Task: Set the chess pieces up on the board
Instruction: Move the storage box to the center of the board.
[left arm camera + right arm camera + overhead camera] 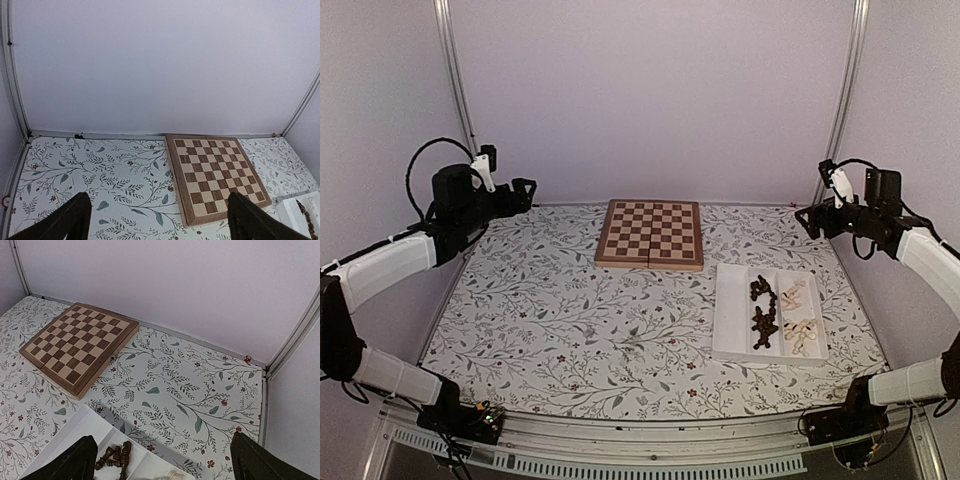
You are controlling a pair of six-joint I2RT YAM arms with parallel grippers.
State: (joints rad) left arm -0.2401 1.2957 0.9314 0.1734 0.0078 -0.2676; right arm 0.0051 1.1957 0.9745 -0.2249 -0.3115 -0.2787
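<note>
Top view: the chessboard (650,234) lies flat at the far middle of the worktop (570,320), which is covered in a leaf-and-berry print; its centre fold seam runs from far to near. To its near right, apart from it, lies a white compartment tray (732,310). All the chess pieces we can see are in this tray: the dark chess pieces (763,310) are heaped in the middle compartment and the cream chess pieces (798,320) in the compartment to its right, lying on their sides and tangled together. We cannot tell single figures apart at this size. Both arms are raised at the sides of the worktop, well apart from board and tray, with the left fingers (525,190) over the far left corner and the right fingers (807,215) over the far right edge, each pair pointing inward. Left wrist view: the left fingers (65,220) stand wide apart and hold nothing; between them we see the chessboard (215,177) against the back wall, and a corner of the tray (295,207) at the lower right. Right wrist view: the right fingers (260,460) are likewise spread wide and hold nothing; below them is the tray (75,435) with several dark chess pieces (116,456), and beyond it the chessboard (79,346).
</note>
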